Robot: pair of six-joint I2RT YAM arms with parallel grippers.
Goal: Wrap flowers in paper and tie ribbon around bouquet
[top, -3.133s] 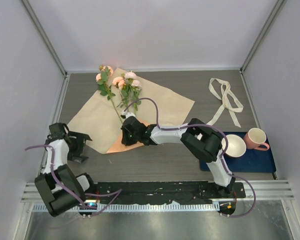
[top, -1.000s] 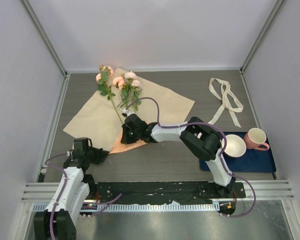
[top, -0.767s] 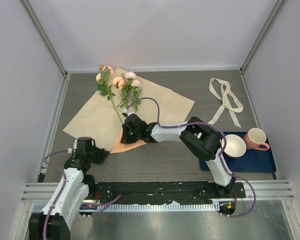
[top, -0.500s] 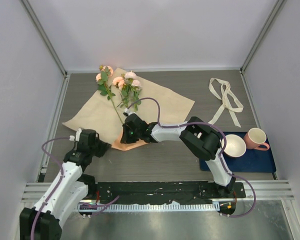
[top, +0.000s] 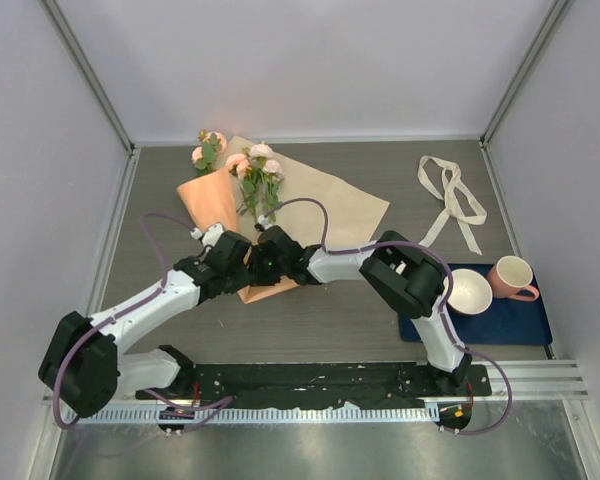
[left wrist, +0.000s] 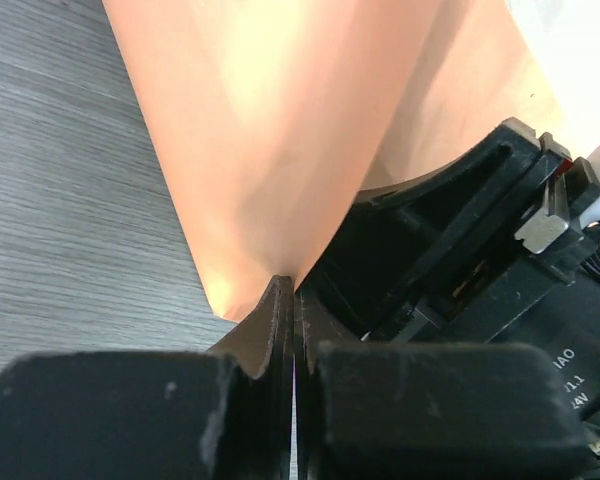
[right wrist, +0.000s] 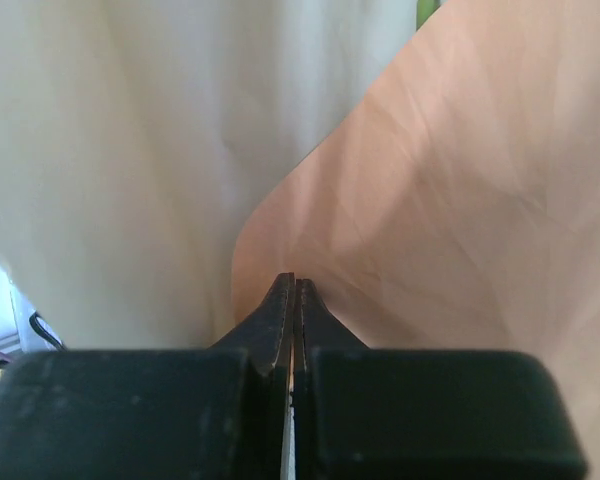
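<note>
Since both arms reach in from the bottom edge of the top view, read it from there.

Lower right: blue mat (top: 510,325) on the desk (top: 380,335). White bowl (top: 470,290) and pink mug (top: 513,277) sit on it, just beside each other.

Centre of frame: your two end effectors are almost nose to nose at the near corner of the paper (top: 330,205).
- Left end effector (left wrist: 292,300): jaws fully closed, tips pinched on the paper's folded orange corner. Its wrist view shows the right unit's black body just beside it.
- Right end effector (right wrist: 292,290): jaws closed tight too, with paper nipped at the tips. In its wrist view the orange face is to the right and the tan face to the left.

Paper: lies diagonally from centre toward upper left, tan face up on its right part. The left part is folded in toward the middle, orange face showing.

Flowers (top: 252,170): on the paper, stems pointing toward the end effectors, pink blooms at the far end. One cluster pokes out past the top of the orange fold. The other lies uncovered just right of it.

Ribbon (top: 450,195): upper right, loosely looped on bare desk, well apart from the paper.
</note>
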